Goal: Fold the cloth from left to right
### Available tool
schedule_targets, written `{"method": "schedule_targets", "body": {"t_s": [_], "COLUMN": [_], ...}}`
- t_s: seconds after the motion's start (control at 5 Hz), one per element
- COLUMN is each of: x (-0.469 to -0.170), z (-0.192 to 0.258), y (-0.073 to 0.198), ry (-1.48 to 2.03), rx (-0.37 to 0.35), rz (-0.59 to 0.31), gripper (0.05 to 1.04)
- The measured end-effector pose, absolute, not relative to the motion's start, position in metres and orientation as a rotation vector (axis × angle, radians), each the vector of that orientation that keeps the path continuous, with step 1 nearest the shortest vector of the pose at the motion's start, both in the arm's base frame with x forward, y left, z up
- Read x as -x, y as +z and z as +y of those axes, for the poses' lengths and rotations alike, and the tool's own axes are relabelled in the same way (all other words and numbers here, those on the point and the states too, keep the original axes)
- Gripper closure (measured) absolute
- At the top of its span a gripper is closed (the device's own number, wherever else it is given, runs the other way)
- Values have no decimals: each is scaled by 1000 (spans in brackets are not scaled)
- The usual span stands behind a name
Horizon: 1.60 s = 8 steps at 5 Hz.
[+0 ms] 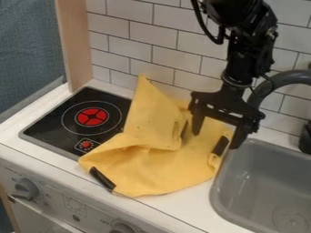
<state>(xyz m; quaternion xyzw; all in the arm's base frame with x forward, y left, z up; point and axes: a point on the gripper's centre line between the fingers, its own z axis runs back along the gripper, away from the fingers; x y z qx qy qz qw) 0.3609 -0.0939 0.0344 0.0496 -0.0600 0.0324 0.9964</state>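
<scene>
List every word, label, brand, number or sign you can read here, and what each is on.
None readable.
Print by the left stove knob: too small to read.
Print by the right stove knob: too small to read.
Yellow cloth: no lettering that I can make out.

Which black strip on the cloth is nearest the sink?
The right-hand strip, close beside the sink; the front-left strip lies near the stove.

Toy kitchen, stove (50, 116), grey sink (261, 182), curved faucet (261, 93), tiled wall (161, 29)
</scene>
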Motion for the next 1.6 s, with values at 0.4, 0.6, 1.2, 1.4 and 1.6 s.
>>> {"method": "schedule_targets", "body": {"t_s": [0.4, 0.6, 1.2, 1.4, 1.6], "x": [-367, -368, -373, -377, -376], "z": [-101, -102, -85, -86, -85], "y": [14, 5, -1, -3, -8], "ry": [13, 8, 81, 94, 103], "rx": [-13, -8, 8, 5, 1], "rz": [-101, -83, -71, -67, -46], "gripper": [85, 85, 336, 642, 872]}}
